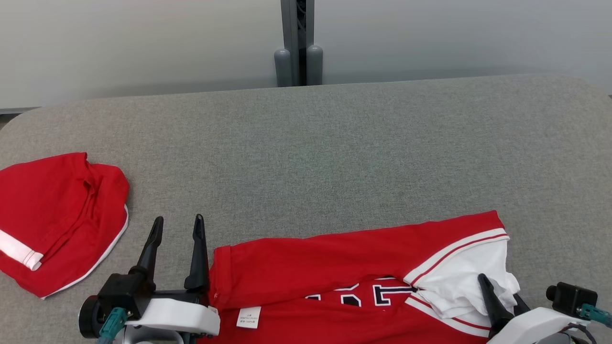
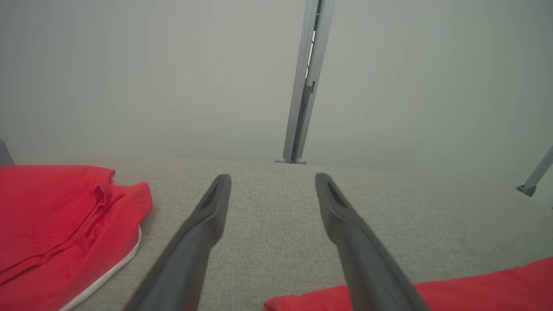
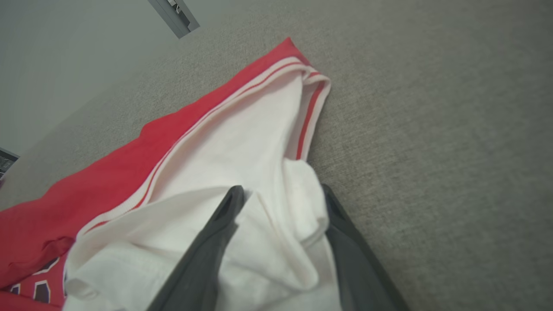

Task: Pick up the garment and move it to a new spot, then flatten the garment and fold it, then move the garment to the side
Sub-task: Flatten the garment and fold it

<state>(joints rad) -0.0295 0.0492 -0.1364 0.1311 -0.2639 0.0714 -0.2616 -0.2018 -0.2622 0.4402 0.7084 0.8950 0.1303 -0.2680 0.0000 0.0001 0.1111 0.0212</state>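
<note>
The garment [image 1: 334, 267] is a red jersey with dark lettering, lying along the near edge of the grey table [image 1: 334, 143]. Its white sleeve [image 1: 468, 277] with red-striped trim bunches up at the right end. My right gripper [image 1: 499, 289] straddles that sleeve. In the right wrist view the dark fingers [image 3: 216, 242] stand apart on either side of a fold of white sleeve [image 3: 242, 142], so the right gripper [image 3: 281, 190] is open around it. My left gripper [image 1: 178, 220] rests open just left of the jersey's left edge, holding nothing. The left wrist view has the left gripper [image 2: 272, 177] over bare table, the garment [image 2: 475, 285] at lower right.
A second red garment with white trim [image 1: 57, 215] lies folded at the table's left edge and appears as the second garment [image 2: 56, 224] in the left wrist view. A grey post [image 1: 297, 43] stands behind the table's rounded far edge, against a pale wall.
</note>
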